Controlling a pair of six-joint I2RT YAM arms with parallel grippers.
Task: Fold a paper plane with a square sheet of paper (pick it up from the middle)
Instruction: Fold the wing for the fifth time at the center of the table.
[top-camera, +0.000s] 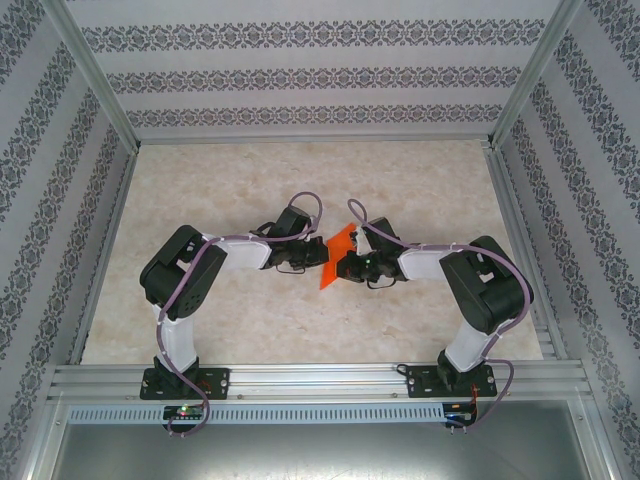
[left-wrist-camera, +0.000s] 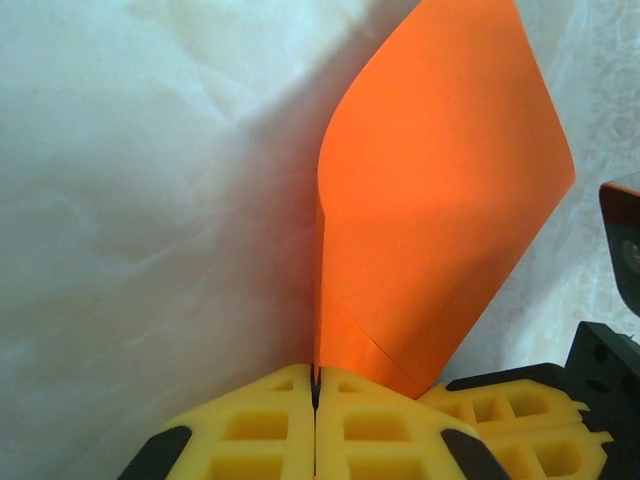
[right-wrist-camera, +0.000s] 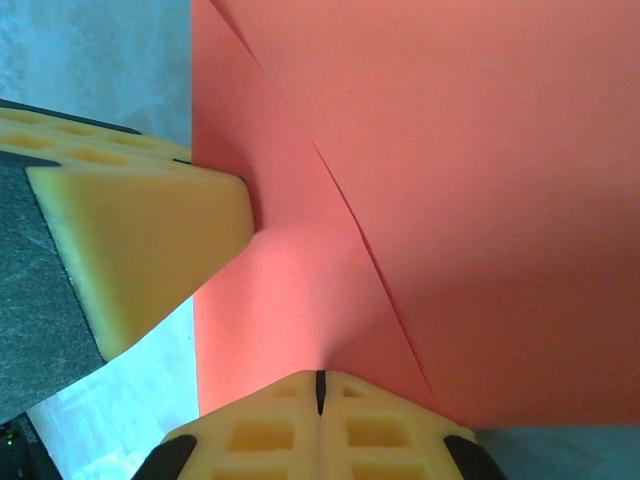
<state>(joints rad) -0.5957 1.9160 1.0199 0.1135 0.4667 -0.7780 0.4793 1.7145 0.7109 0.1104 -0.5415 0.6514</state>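
Observation:
The orange-red sheet of paper (top-camera: 336, 248) is held up off the table between the two grippers, partly folded, with a flap edge running slantwise across it. My left gripper (top-camera: 318, 262) is shut on it. In the left wrist view its yellow fingers (left-wrist-camera: 250, 430) pinch the paper's lower edge, and the sheet (left-wrist-camera: 440, 200) curls up and to the right. My right gripper (top-camera: 343, 268) is shut on the same sheet. In the right wrist view the paper (right-wrist-camera: 450, 200) dimples into the closed jaws of the gripper (right-wrist-camera: 320, 385). The left gripper's yellow finger (right-wrist-camera: 140, 240) presses on the paper's left side.
The table top (top-camera: 300, 180) is pale and marbled, fenced by aluminium rails (top-camera: 300, 378) and patterned walls (top-camera: 320, 75). Both arms bend inward and meet at the table's middle. The right gripper's yellow fingers (left-wrist-camera: 505, 410) sit close beside the left gripper.

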